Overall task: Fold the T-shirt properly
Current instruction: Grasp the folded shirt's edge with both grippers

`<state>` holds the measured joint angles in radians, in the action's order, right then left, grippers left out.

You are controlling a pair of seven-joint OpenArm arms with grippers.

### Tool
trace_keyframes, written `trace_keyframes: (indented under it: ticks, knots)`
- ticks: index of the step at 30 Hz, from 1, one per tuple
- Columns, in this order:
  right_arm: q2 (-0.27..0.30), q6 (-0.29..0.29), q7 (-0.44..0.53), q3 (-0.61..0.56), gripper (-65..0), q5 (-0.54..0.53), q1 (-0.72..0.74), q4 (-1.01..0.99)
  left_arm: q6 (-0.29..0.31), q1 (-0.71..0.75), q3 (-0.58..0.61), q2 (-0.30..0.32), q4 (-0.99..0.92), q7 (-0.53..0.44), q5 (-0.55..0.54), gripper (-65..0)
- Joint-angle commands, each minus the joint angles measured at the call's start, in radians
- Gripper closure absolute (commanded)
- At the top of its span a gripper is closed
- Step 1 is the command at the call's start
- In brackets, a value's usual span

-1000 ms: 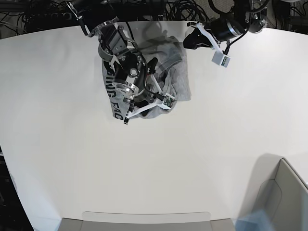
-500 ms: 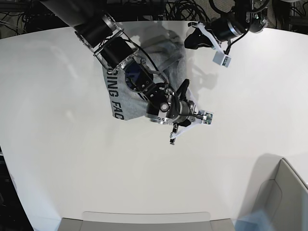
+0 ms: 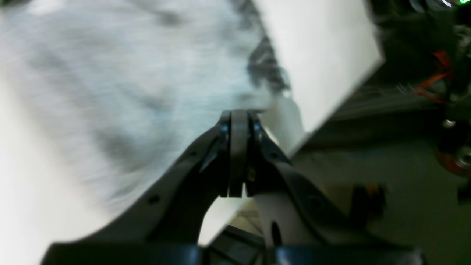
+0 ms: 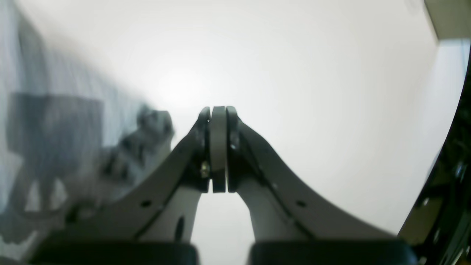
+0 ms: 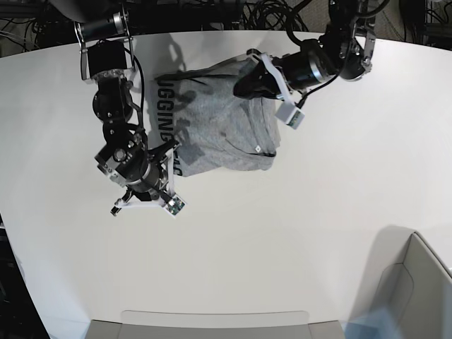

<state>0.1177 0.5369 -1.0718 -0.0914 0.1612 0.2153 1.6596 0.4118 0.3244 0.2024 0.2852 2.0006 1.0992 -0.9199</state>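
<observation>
T-shirt lay bunched upper centre on counter: soft, light, limp; both my grippers closed empty; I judged hem corners or shoulders best holds.

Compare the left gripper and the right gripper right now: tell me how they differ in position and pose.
The left gripper is at the T-shirt's far right corner, over the cloth; the right gripper is off the shirt, over bare table near its lettered left edge. The left gripper points across the shirt toward the lettering; the right gripper points away from it, toward the near table edge. Both are shut, and neither visibly holds any cloth.
</observation>
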Motion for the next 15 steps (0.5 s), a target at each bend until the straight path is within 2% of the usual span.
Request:
trace_keyframes:
  ticks: [1,3,5,8,10,12,15]
  knots:
    - [0.018,0.001,0.021,0.015,0.0,-0.007,0.003,0.037,0.005,-0.012,0.032,0.006,0.013,-0.009,-0.008,0.0]
    - [0.063,0.001,0.021,0.029,0.0,-0.007,-0.058,0.066,0.005,-0.026,0.102,0.001,0.013,-0.011,0.065,0.0]
    - [0.099,0.002,0.025,0.029,0.0,-0.007,-0.123,0.086,0.005,-0.031,0.184,0.001,-0.007,-0.011,0.198,0.0]
    - [0.118,0.009,0.028,0.026,0.0,-0.007,-0.204,0.092,0.005,-0.061,0.251,0.001,-0.079,-0.012,0.350,0.0]
    - [0.121,0.070,0.029,0.026,0.0,-0.007,-0.242,0.092,0.005,-0.063,0.253,0.001,-0.126,-0.012,0.381,0.0]
    - [0.115,0.161,0.029,0.025,0.0,-0.007,-0.268,0.092,0.005,-0.067,0.248,0.006,-0.191,-0.018,0.382,0.0]
    - [0.087,0.161,0.029,-0.014,0.0,-0.007,-0.291,0.093,0.005,-0.090,0.157,0.006,-0.280,-0.064,0.382,0.0]
